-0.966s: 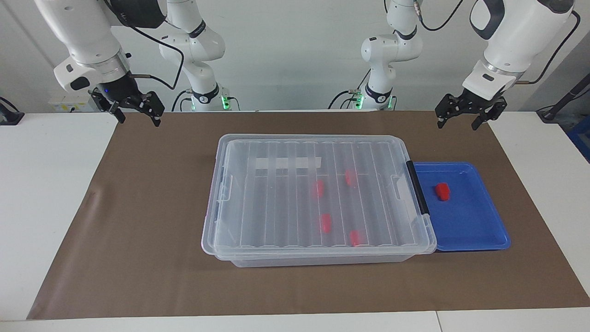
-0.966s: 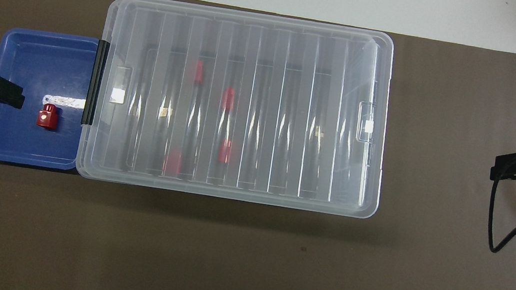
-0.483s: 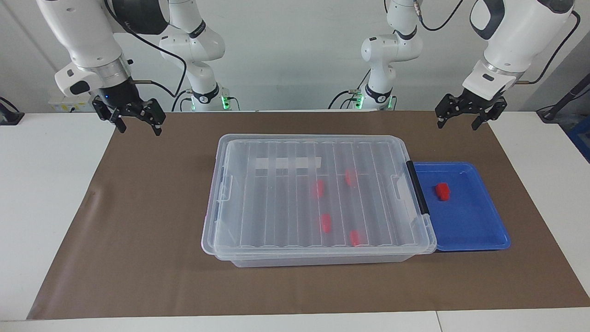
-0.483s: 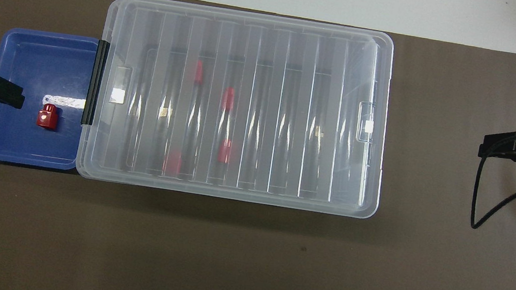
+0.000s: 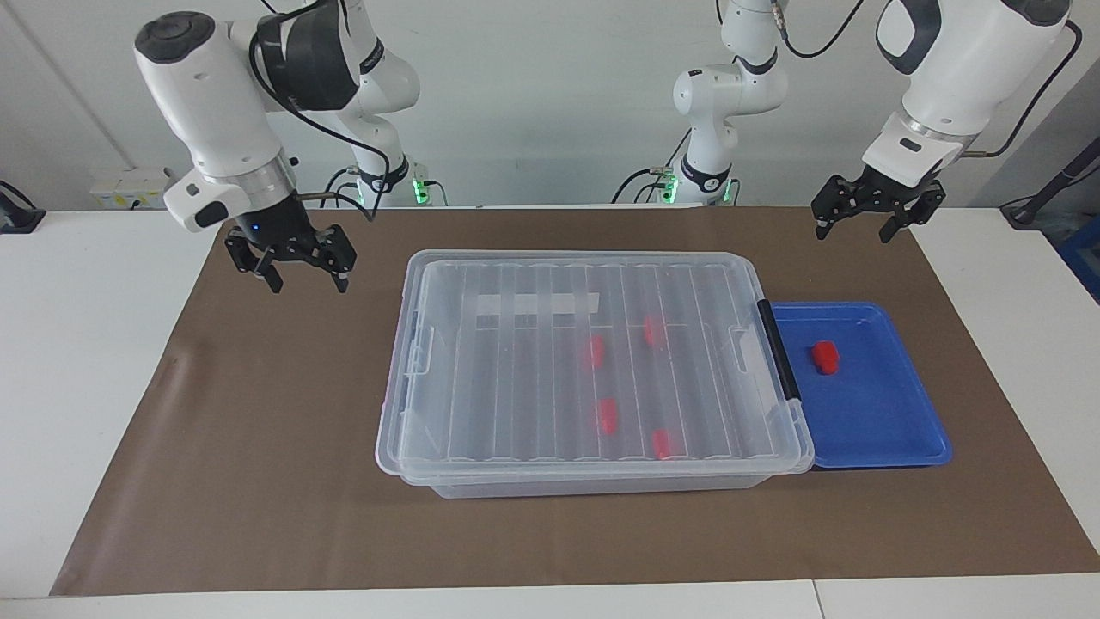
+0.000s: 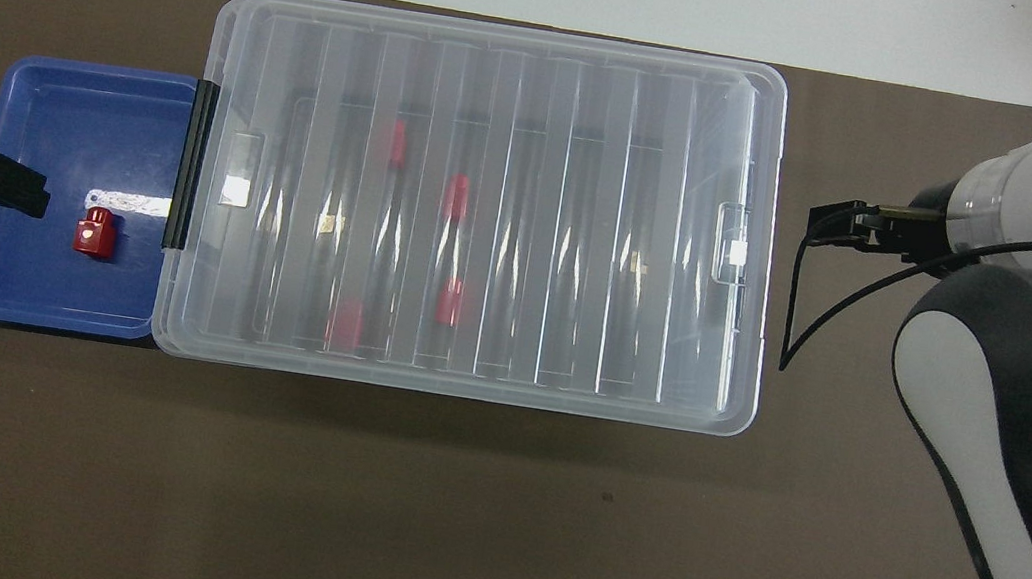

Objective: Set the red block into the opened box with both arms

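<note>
My right gripper (image 5: pixel 296 266), black and two-fingered, hangs with jaws wide and empty over the brown mat (image 5: pixel 258 413), beside the end of the box at the right arm's end of the table. My left gripper (image 5: pixel 864 219) hangs likewise wide and empty over the mat at the left arm's end, above the edge of the shallow blue plastic tray (image 5: pixel 894 430).

The small bright red plastic block (image 5: pixel 825 357) lies in that tray, apart from its walls. The large clear plastic storage box (image 5: pixel 412 430) sits mid-mat, its ribbed clear lid (image 5: pixel 516 378) resting closed on top. Its black end handle (image 5: pixel 778 348) touches the tray's rim. Four more red blocks (image 5: pixel 608 415) show through the lid, lying on the box floor.
</note>
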Controlling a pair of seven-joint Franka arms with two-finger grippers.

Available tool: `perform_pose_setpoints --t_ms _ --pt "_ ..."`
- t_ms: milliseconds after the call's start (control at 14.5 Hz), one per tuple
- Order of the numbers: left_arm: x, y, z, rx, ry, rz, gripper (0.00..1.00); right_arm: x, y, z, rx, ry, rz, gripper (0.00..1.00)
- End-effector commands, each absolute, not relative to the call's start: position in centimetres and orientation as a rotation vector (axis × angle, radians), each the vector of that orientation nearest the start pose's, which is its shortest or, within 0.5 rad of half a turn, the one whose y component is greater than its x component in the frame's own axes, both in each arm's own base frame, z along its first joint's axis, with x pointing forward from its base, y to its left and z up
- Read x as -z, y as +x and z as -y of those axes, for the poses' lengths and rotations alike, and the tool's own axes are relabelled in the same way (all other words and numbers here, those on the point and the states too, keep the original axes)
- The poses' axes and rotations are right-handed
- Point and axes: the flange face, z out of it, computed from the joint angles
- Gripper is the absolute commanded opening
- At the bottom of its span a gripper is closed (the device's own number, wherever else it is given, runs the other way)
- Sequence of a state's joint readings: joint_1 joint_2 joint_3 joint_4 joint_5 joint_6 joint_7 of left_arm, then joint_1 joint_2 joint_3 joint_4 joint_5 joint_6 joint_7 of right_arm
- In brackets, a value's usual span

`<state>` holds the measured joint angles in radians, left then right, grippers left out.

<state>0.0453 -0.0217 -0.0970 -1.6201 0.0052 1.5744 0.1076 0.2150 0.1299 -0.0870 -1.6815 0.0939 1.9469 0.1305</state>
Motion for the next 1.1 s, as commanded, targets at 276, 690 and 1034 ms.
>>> perform_pose_setpoints --t_ms 276,690,1034 --pt "-60.7 54.0 2.1 0.009 -3.123 -0.221 1.0 -47.6 63.6 -11.0 0.197 -3.008 -0.079 1.0" --pt "-58.5 53.9 0.6 0.099 -3.118 -0.183 1.0 -45.4 64.0 -11.0 0.173 -3.041 -0.064 1.0" --pt "-55.5 54.5 -1.8 0.162 -3.114 -0.119 1.0 -45.3 64.1 -9.5 0.179 -3.101 -0.055 1.0"
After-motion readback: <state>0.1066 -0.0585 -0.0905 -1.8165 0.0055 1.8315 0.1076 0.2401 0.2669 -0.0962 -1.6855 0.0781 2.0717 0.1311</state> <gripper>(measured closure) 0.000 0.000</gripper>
